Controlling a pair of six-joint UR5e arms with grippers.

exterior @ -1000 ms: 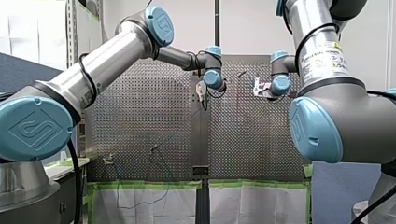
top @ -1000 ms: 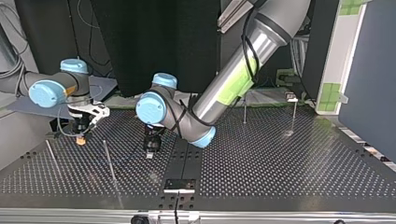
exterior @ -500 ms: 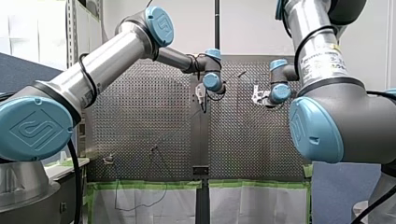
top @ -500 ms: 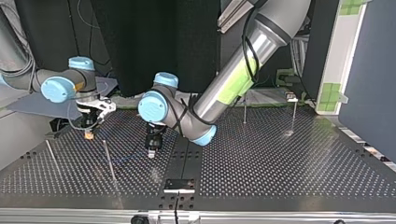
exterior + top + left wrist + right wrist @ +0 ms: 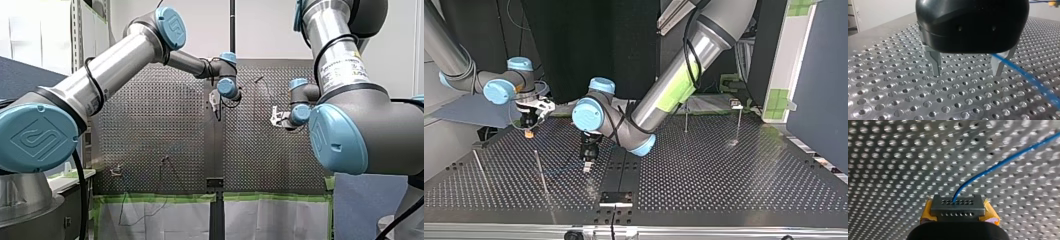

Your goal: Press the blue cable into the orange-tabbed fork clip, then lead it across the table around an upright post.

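Observation:
The blue cable [image 5: 1003,162] runs out from between the yellow pads [image 5: 991,213] of my right gripper [image 5: 958,207], which is shut on it above the perforated table. In the top view my right gripper [image 5: 529,133] hangs at the back left. My left gripper [image 5: 968,73] is open, with its metal fingers [image 5: 936,66] just above the plate. The cable [image 5: 1028,77] passes beside one of them, ungripped. In the top view my left gripper [image 5: 587,167] stands near the table's middle, to the right of an upright post [image 5: 541,172]. I cannot pick out the orange-tabbed clip.
More thin posts stand at the top view's far left [image 5: 480,170] and back right [image 5: 686,120], [image 5: 739,125]. A dark centre strip with a small bracket [image 5: 615,197] divides the table. Two small fixtures [image 5: 116,171], [image 5: 164,160] sit near the front view's lower left.
In the top view my right gripper has carried the cable's end to the right and toward the table's back edge. My left gripper has stayed almost in place.

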